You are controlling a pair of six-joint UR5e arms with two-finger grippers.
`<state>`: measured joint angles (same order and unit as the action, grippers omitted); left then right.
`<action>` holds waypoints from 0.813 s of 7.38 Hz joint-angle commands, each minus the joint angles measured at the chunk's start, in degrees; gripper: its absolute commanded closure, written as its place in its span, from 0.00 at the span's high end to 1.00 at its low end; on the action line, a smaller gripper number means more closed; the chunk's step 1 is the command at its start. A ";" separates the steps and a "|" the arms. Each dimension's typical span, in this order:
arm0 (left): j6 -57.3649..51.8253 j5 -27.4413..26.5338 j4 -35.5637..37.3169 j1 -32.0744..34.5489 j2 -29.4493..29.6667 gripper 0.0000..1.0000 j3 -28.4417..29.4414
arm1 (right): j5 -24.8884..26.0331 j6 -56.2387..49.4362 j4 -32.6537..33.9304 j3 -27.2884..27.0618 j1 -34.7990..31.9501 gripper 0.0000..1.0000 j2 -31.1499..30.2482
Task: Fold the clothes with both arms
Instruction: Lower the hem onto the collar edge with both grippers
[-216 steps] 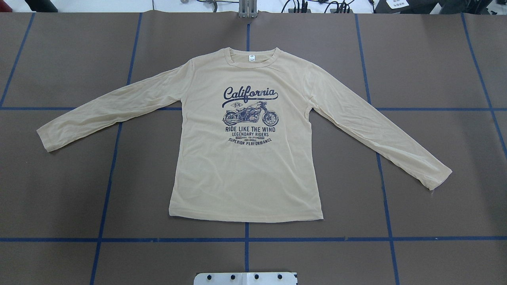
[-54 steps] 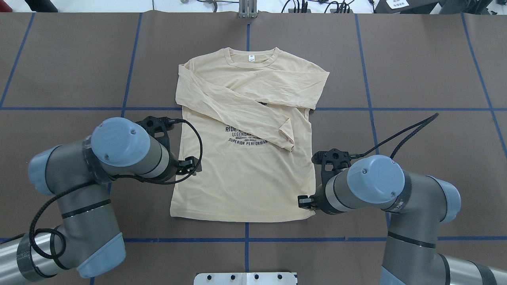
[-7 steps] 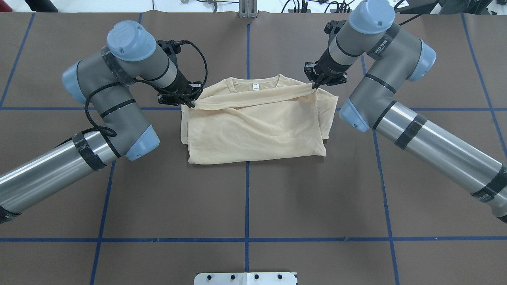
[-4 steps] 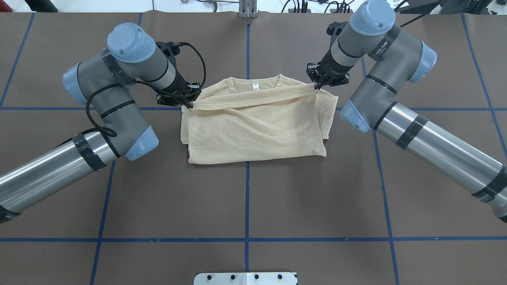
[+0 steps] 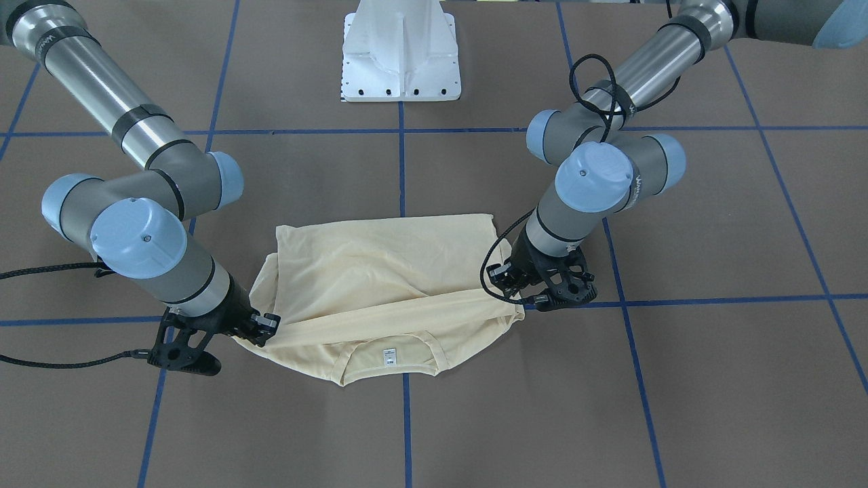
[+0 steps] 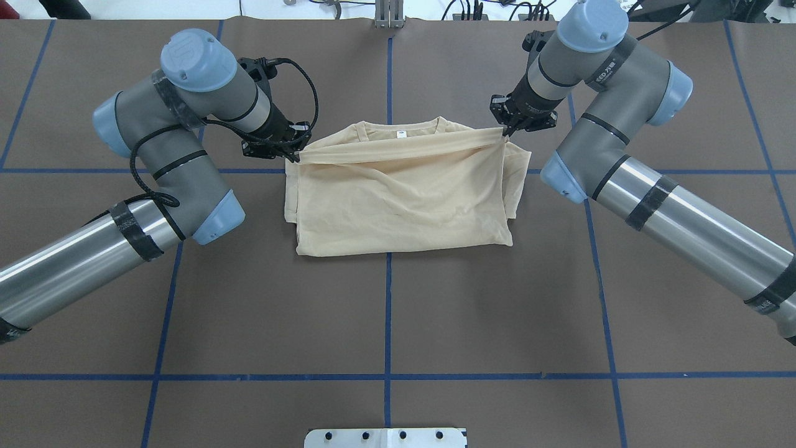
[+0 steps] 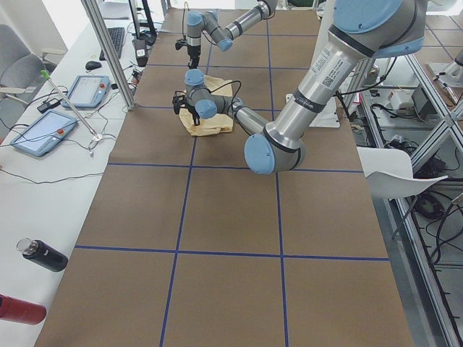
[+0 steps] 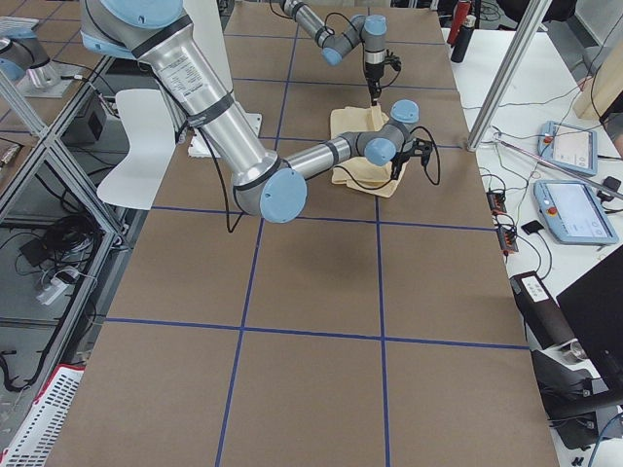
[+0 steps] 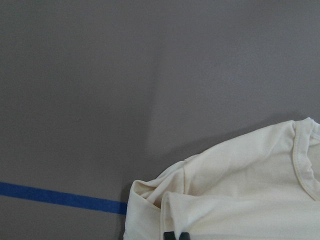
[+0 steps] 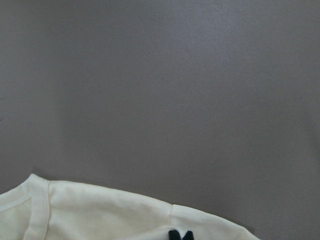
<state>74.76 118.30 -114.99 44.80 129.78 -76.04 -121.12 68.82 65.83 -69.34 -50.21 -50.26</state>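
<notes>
Left gripper and right gripper clamped on T-shirt hem corners, both shifted slightly outward, hem stretched tauter

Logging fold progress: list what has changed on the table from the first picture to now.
The T-shirt went from spread flat to sleeves crossed over the chest; then its hem was carried up to the collar, hiding the print. The left gripper and right gripper, absent at first, took the hem corners and still pinch them, edging away from the robot lately. The neck label still faces up.
</notes>
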 commanded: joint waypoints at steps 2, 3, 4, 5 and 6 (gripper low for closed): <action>0.30 0.00 -1.90 0.64 0.21 0.00 1.24 | 0.01 0.00 -0.09 0.08 0.11 0.00 0.16; 0.47 0.00 -1.99 0.55 0.74 0.00 1.33 | 0.01 0.00 -0.09 0.08 0.11 0.00 0.34; 0.56 0.00 -1.99 0.55 1.00 0.00 1.33 | 0.01 0.00 -0.09 0.08 0.11 0.00 0.51; 0.56 0.09 -1.99 0.55 1.44 0.00 1.33 | -0.08 0.00 -0.17 0.08 0.11 0.00 0.60; 0.48 0.00 -2.43 0.55 1.36 0.00 1.33 | 0.01 0.00 -1.13 0.08 0.20 0.00 0.52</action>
<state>75.28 118.34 -117.07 45.36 131.00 -74.73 -121.15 68.82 65.48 -69.26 -50.07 -49.75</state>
